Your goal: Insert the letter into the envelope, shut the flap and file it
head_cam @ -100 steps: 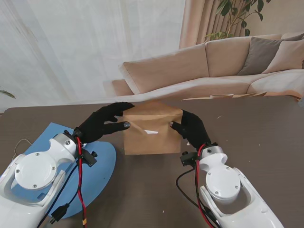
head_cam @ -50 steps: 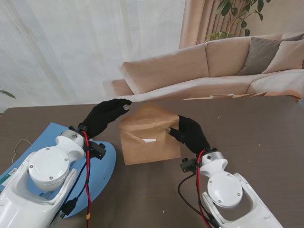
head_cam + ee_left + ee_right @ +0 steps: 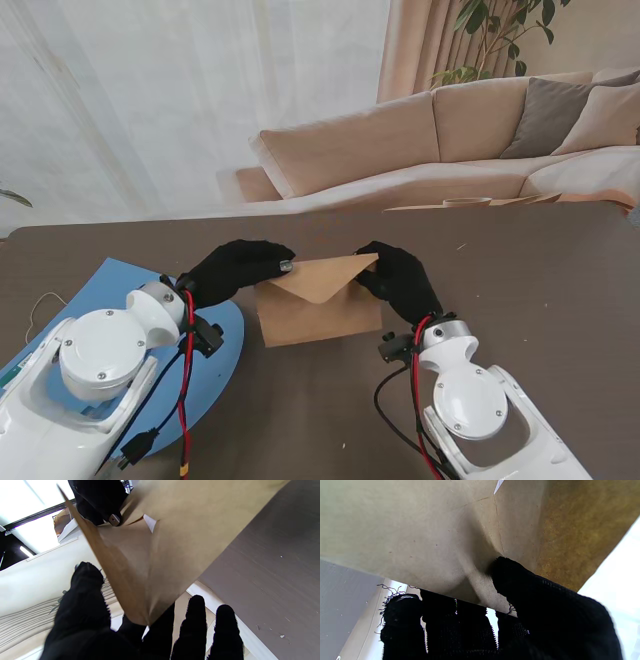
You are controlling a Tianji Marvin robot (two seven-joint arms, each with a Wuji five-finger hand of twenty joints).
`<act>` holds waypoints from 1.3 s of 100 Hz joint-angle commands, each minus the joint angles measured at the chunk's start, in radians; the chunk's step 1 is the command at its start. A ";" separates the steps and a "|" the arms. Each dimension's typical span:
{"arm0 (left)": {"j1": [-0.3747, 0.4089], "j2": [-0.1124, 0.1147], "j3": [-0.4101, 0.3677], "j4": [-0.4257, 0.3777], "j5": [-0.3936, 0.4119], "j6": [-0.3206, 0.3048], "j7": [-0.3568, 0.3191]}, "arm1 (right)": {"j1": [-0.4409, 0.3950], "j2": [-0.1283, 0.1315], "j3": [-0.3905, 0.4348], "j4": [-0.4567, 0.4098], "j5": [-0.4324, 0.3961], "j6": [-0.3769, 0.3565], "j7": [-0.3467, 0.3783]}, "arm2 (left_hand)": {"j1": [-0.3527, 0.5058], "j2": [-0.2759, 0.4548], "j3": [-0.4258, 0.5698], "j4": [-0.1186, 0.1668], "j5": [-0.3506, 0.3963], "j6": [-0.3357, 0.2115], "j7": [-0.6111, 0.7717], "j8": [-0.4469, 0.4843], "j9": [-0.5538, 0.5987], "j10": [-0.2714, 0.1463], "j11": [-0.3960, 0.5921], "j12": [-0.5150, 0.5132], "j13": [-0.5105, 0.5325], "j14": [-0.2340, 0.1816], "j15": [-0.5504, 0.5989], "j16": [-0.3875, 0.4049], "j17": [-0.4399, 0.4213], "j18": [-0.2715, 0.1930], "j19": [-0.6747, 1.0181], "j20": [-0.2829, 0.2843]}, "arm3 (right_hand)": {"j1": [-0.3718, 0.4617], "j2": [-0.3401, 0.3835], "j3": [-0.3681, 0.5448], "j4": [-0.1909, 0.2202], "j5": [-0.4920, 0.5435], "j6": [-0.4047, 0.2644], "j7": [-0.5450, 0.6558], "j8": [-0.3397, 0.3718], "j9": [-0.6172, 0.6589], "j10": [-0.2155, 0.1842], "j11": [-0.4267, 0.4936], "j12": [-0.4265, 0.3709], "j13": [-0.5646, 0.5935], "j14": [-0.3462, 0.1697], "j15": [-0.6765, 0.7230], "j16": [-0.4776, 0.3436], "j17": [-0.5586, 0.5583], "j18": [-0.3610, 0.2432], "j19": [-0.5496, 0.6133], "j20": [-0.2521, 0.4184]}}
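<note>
The right hand (image 3: 398,281) pinches the right corner of the flap (image 3: 322,277), thumb (image 3: 517,580) on one face, fingers (image 3: 455,622) behind the paper. The left hand (image 3: 235,270), at about nine o'clock from the envelope (image 3: 318,308), has the flap's left edge running between its thumb (image 3: 87,590) and fingers (image 3: 197,620); whether it grips or only steadies I cannot tell. The envelope is held up above mid-table at twelve o'clock from me, the flap half folded, its tip pointing to six o'clock. A white corner of the letter (image 3: 150,522) shows inside. At eight o'clock lies the blue folder (image 3: 215,360), probably where it gets filed.

To close well, I judge both hands should lower together, keeping the fold line straight, then press along the crease from the centre outward without dragging the envelope body
</note>
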 commanded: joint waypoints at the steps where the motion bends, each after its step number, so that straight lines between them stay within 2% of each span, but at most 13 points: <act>1: 0.012 0.004 -0.003 -0.020 0.008 -0.006 -0.036 | 0.004 -0.010 -0.004 -0.006 0.021 0.006 0.013 | 0.024 -0.030 -0.023 0.026 -0.003 -0.006 -0.007 0.013 0.015 -0.007 0.024 0.024 0.027 0.004 0.009 0.027 0.016 0.013 0.015 0.023 | 0.046 0.034 0.031 -0.010 0.062 -0.048 0.031 0.036 0.007 -0.009 0.022 0.008 0.021 0.007 0.022 0.020 0.003 0.009 0.047 0.013; 15: 0.006 0.016 -0.001 -0.016 0.040 -0.018 -0.075 | 0.010 -0.013 -0.008 -0.006 0.042 0.008 0.011 | 0.084 -0.055 0.016 0.036 0.023 -0.028 0.073 0.089 0.053 -0.030 0.100 0.087 0.064 -0.010 0.026 0.071 0.040 0.010 0.032 0.047 | 0.047 0.035 0.031 -0.011 0.061 -0.046 0.029 0.036 0.006 -0.007 0.022 0.008 0.020 0.009 0.022 0.021 0.001 0.010 0.047 0.014; 26: 0.002 0.016 0.010 -0.011 0.053 -0.017 -0.073 | 0.014 -0.012 -0.008 -0.003 0.046 0.007 0.013 | 0.143 -0.097 0.129 0.016 0.017 -0.061 0.248 0.301 0.111 -0.044 0.204 0.162 0.113 -0.009 0.086 0.134 0.075 0.016 0.055 0.090 | 0.047 0.035 0.031 -0.012 0.059 -0.045 0.027 0.035 0.003 -0.009 0.021 0.007 0.019 0.008 0.021 0.021 0.001 0.010 0.047 0.014; 30: 0.002 0.013 0.015 -0.011 0.054 -0.012 -0.062 | 0.015 -0.012 -0.009 -0.002 0.046 0.006 0.015 | 0.189 -0.112 0.127 0.014 0.008 -0.072 0.328 0.373 0.133 -0.047 0.249 0.191 0.122 -0.007 0.123 0.153 0.087 0.018 0.067 0.105 | 0.047 0.035 0.030 -0.012 0.057 -0.044 0.025 0.033 0.002 -0.009 0.019 0.005 0.017 0.007 0.020 0.020 0.001 0.011 0.047 0.014; 38: 0.003 0.006 0.025 -0.012 0.053 -0.005 -0.030 | 0.017 -0.011 -0.010 0.000 0.044 0.002 0.019 | 0.285 -0.094 0.090 0.034 -0.005 -0.086 0.503 0.400 0.205 -0.048 0.287 0.368 0.135 0.003 0.254 0.180 0.109 0.024 0.117 0.142 | 0.048 0.031 0.028 -0.013 0.056 -0.040 0.016 0.018 0.004 -0.012 0.011 -0.005 0.016 0.007 0.015 0.018 0.001 0.011 0.047 0.014; 45: 0.004 0.002 0.029 -0.014 0.053 -0.003 -0.015 | 0.017 -0.009 -0.010 0.001 0.043 -0.002 0.024 | 0.325 -0.080 0.117 0.035 0.017 -0.092 0.579 0.395 0.284 -0.045 0.299 0.415 0.167 0.018 0.388 0.181 0.110 0.026 0.221 0.153 | 0.050 0.027 0.025 -0.015 0.046 -0.028 0.012 -0.019 0.003 -0.015 -0.001 -0.023 0.013 0.006 -0.001 0.012 -0.002 0.009 0.041 0.012; 63: 0.003 -0.009 0.040 -0.010 0.068 -0.020 0.035 | 0.009 0.002 0.001 -0.005 0.040 -0.016 0.065 | 0.391 -0.069 0.166 0.030 0.051 -0.104 0.581 0.331 0.353 -0.026 0.330 0.375 0.228 0.036 0.556 0.109 0.046 0.028 0.661 -0.092 | 0.052 0.002 0.052 -0.017 -0.043 0.032 -0.067 -0.203 -0.059 -0.028 -0.136 -0.127 -0.065 -0.003 -0.149 -0.042 -0.092 0.003 -0.062 -0.017; 69: 0.002 -0.014 0.042 -0.008 0.070 -0.021 0.057 | 0.001 0.010 0.009 -0.012 0.038 -0.024 0.093 | 0.392 -0.071 0.196 0.030 0.053 -0.113 0.577 0.326 0.361 -0.022 0.334 0.372 0.242 0.039 0.571 0.111 0.055 0.030 0.692 -0.100 | 0.061 -0.035 0.095 -0.024 -0.082 0.052 -0.190 -0.205 -0.125 -0.032 -0.199 -0.158 -0.128 -0.016 -0.230 -0.061 -0.154 -0.013 -0.125 -0.030; 75: 0.000 -0.020 0.046 -0.005 0.075 -0.023 0.082 | -0.008 0.021 0.022 -0.021 0.036 -0.039 0.133 | 0.392 -0.073 0.211 0.021 0.053 -0.117 0.581 0.328 0.367 -0.018 0.345 0.370 0.252 0.041 0.593 0.115 0.061 0.033 0.729 -0.114 | 0.065 -0.057 0.135 -0.014 -0.131 0.066 -0.347 -0.111 -0.234 -0.045 -0.210 -0.198 -0.207 -0.027 -0.312 -0.074 -0.223 -0.037 -0.180 -0.037; 83: -0.004 -0.026 0.050 -0.002 0.081 -0.021 0.106 | -0.020 0.034 0.038 -0.035 0.029 -0.049 0.181 | 0.392 -0.074 0.223 0.018 0.052 -0.120 0.586 0.330 0.367 -0.015 0.351 0.371 0.256 0.044 0.608 0.118 0.065 0.034 0.750 -0.124 | 0.040 -0.041 0.165 0.077 -0.235 0.087 -0.389 -0.106 -0.376 -0.068 -0.189 -0.222 -0.302 -0.053 -0.371 -0.089 -0.288 -0.064 -0.223 -0.035; 94: -0.005 -0.030 0.055 0.000 0.089 -0.019 0.122 | -0.030 0.048 0.055 -0.049 0.034 -0.058 0.238 | 0.392 -0.076 0.230 0.017 0.051 -0.122 0.594 0.333 0.366 -0.015 0.354 0.374 0.255 0.046 0.615 0.121 0.065 0.035 0.763 -0.131 | -0.018 -0.066 0.086 0.094 -0.327 0.109 -0.407 -0.123 -0.483 -0.077 -0.187 -0.231 -0.382 -0.061 -0.406 -0.100 -0.345 -0.082 -0.261 -0.029; 113: -0.001 -0.030 0.065 0.003 0.096 -0.023 0.127 | -0.018 0.045 0.046 -0.043 0.074 -0.048 0.244 | 0.392 -0.077 0.233 0.015 0.049 -0.127 0.600 0.334 0.363 -0.016 0.354 0.379 0.249 0.048 0.618 0.121 0.059 0.035 0.771 -0.139 | -0.252 -0.048 -0.062 0.074 -0.250 0.128 -0.376 -0.117 -0.409 -0.053 -0.161 -0.222 -0.334 -0.028 -0.374 -0.085 -0.318 -0.056 -0.239 -0.004; 130: 0.004 -0.028 0.068 0.003 0.094 -0.031 0.121 | 0.009 0.030 0.020 -0.024 0.105 -0.021 0.202 | 0.392 -0.078 0.233 0.014 0.049 -0.128 0.601 0.332 0.364 -0.016 0.352 0.380 0.249 0.048 0.618 0.120 0.059 0.036 0.775 -0.144 | -0.247 -0.005 -0.082 0.060 -0.112 0.117 -0.327 -0.096 -0.259 -0.033 -0.131 -0.201 -0.219 0.000 -0.301 -0.066 -0.233 -0.019 -0.179 0.010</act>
